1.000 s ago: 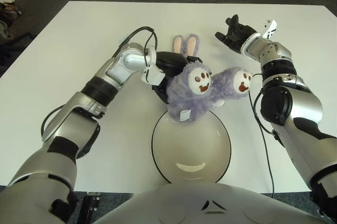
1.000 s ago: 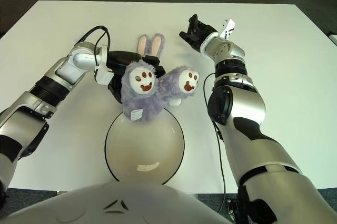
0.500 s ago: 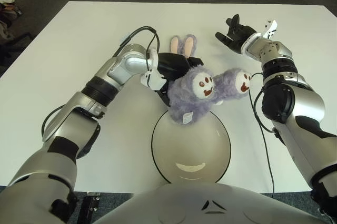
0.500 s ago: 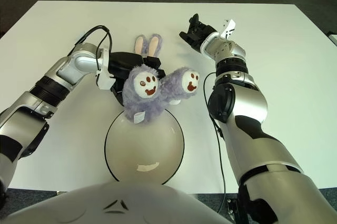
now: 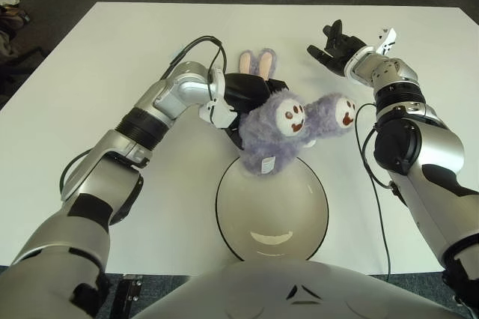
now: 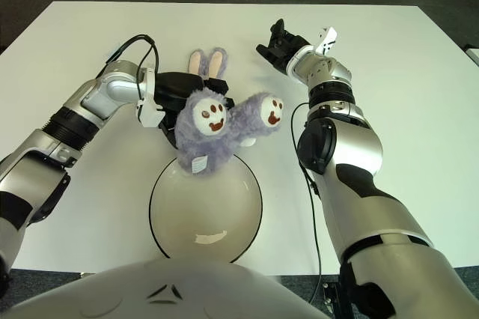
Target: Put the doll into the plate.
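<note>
Since a second ago, the doll [image 5: 281, 128] has tilted slightly, hanging over the plate's [image 5: 314, 240] far rim.
Left hand [image 5: 243, 98] clutches its body; right hand [image 5: 333, 43] shows spread beside it. Released now, it may topple onto the table [image 5: 105, 64].

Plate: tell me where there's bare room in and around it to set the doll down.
The plate is bare over its near and middle parts; only the doll, held by the left robot hand, overhangs its far rim. The table is open left and right of the plate. It is crowded beyond the rim, and the right robot hand shows farther right.
</note>
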